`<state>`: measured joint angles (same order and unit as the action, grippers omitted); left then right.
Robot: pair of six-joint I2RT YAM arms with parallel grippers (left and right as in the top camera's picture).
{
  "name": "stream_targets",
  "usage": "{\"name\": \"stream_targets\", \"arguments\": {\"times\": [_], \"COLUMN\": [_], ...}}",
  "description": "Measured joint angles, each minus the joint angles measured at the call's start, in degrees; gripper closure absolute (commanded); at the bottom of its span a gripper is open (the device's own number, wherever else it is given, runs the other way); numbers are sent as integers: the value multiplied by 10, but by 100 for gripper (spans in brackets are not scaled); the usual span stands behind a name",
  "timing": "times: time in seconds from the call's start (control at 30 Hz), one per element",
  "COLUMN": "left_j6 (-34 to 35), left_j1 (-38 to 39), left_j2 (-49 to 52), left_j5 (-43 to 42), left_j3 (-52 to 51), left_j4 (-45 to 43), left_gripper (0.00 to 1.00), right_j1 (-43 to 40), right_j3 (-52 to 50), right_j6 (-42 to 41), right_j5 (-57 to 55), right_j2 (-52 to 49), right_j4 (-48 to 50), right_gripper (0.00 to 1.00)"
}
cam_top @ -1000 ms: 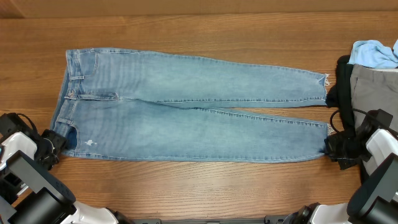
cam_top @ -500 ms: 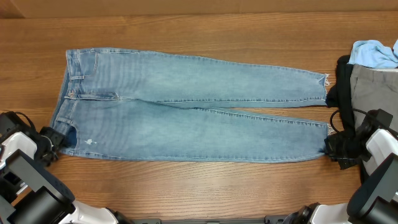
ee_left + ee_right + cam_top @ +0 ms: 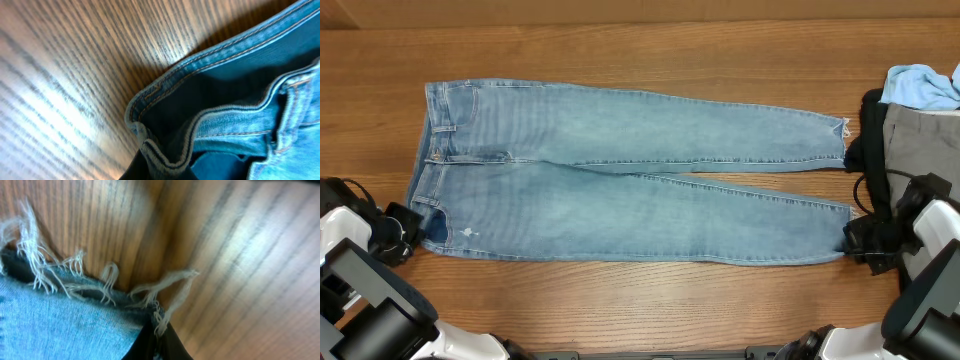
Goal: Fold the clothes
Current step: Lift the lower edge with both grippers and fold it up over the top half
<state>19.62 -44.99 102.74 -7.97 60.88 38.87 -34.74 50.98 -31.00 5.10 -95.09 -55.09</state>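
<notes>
The left gripper point(image 3: 156, 169) is closed on the jeans point(image 3: 620, 210). Its dark fingers pinch the waistband at the corner closest to the robot. In the left wrist view the blue band folds over. You can see the dark inside of the jeans and the light thread stitches along the band. Only the tips of the fingers show at the bottom of that picture.

The right gripper point(image 3: 156, 344) is closed on the jeans too. It pinches the ragged hem of the leg that is closer to the robot. White threads hang off that hem and lie on the wood.

From above, the left gripper sits near the left edge of the table point(image 3: 620, 50), toward the near left corner. The right gripper sits near the right edge, toward the near right corner.

The jeans lie flat and spread out across the middle of the table. The waistband is by the left edge. The two long legs reach toward the right edge. The legs lie side by side and touch for most of the way. They split a little near the hems.

By the right edge, toward the far right corner, there is a pile. It has a grey garment point(image 3: 920, 145), a black garment point(image 3: 870, 130) beside it, and a light-blue cloth point(image 3: 920, 85) on top. The black garment is just beside the far leg's hem.
</notes>
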Motion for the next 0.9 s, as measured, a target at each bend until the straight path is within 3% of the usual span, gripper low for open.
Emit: {"name": "stream_targets", "arguments": {"times": [0.43,0.9], "left_j6": [13,13], "left_j1": [0,-1], "left_j2": [-81,-170], "left_j5": [1,110], "left_j3": [39,40], "left_j4": [142,286], "left_gripper": [96,96], "right_j1": [0,0], "right_j3": [144,164], "right_j6": [16,39], "right_j5": [15,5], "right_j2": [-1,24], "right_j4": [-119,-171], "right_gripper": [96,96]}}
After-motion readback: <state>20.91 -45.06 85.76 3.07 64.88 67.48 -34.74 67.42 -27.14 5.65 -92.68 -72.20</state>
